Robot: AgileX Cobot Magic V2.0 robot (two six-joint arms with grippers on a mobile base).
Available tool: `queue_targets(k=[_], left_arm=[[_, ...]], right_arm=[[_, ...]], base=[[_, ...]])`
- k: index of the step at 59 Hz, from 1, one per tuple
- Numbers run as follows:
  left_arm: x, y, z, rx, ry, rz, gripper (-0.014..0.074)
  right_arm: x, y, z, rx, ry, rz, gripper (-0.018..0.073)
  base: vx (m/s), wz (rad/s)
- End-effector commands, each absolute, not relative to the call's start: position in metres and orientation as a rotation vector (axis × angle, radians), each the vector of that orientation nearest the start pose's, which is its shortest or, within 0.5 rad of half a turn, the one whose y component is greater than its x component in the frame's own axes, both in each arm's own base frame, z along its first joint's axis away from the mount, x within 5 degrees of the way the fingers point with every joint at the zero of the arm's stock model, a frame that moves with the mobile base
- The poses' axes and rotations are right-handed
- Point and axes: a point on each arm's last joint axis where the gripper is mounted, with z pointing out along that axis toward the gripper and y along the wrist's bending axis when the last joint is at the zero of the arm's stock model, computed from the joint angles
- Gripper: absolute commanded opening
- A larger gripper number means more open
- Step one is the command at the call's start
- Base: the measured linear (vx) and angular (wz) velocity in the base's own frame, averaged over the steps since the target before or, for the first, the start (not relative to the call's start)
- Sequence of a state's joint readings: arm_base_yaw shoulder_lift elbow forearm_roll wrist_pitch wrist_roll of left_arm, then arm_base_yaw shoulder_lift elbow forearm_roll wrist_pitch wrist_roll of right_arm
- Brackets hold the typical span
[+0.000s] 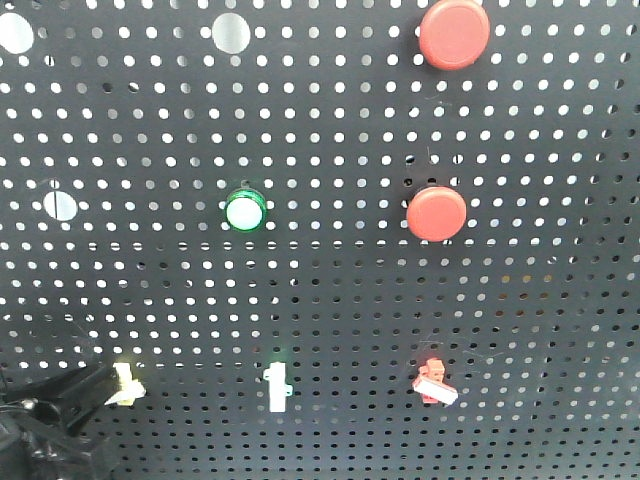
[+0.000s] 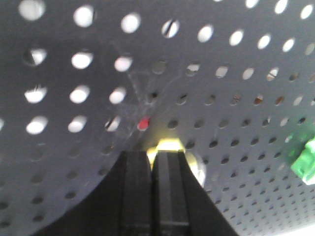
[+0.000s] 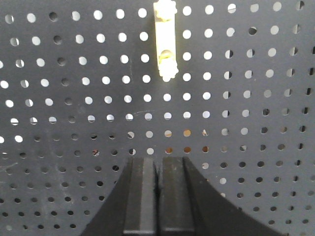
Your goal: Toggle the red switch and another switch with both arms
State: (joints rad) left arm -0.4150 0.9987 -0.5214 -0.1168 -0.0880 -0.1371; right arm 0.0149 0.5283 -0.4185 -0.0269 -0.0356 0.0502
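Observation:
The red switch, a tiny red toggle with a white lever, sits low on the right of the black pegboard. No gripper is near it. The other switch, a tiny pale yellow toggle, sits low on the left. My left gripper comes in from the bottom left corner with its tip at this toggle. In the left wrist view the left gripper is shut, and the yellow toggle glows just behind its fingertips. My right gripper is shut in front of bare pegboard, below a slim pale toggle.
Two big round red push buttons sit above the red switch. A green-ringed round button is at the middle. A slim white-and-green toggle stands between the two small switches, and its green body shows at the left wrist view's right edge.

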Motion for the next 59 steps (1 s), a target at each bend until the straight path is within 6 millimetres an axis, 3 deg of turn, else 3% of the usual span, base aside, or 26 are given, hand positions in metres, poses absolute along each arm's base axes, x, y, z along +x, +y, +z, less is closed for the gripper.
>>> queue_targets(k=[1,14,26,44,59], left_arm=[[0.181,-0.082,0.276,0.155,1.974,-0.454,0.0002],[0.16,-0.072,0.3,0.151,1.859,-0.483,0.0002],[0.14,-0.063,0.323,0.137,1.705,-0.513,0.0002],[0.13,-0.058,0.331,0.144,1.642,-0.513,0.0002],[0.13,-0.058,0.331,0.144,1.642,-0.513,0.0002]], right_arm=[[0.118,0.001,0.334,-0.003,1.449,0.017,-0.0006],[0.118,0.002,0.333,-0.064,1.456,-0.034,-0.0006],[0.117,0.016,0.335,-0.13,1.431,0.081,-0.0006],[0.131,0.072,0.332,-0.39,1.413,0.403,-0.0006],[0.172,0.116,0.345,-0.487,1.392,0.455,-0.0006]], base=[[0.0,0.0],[0.0,0.0],[0.0,0.0],[0.0,0.0],[0.0,0.0]])
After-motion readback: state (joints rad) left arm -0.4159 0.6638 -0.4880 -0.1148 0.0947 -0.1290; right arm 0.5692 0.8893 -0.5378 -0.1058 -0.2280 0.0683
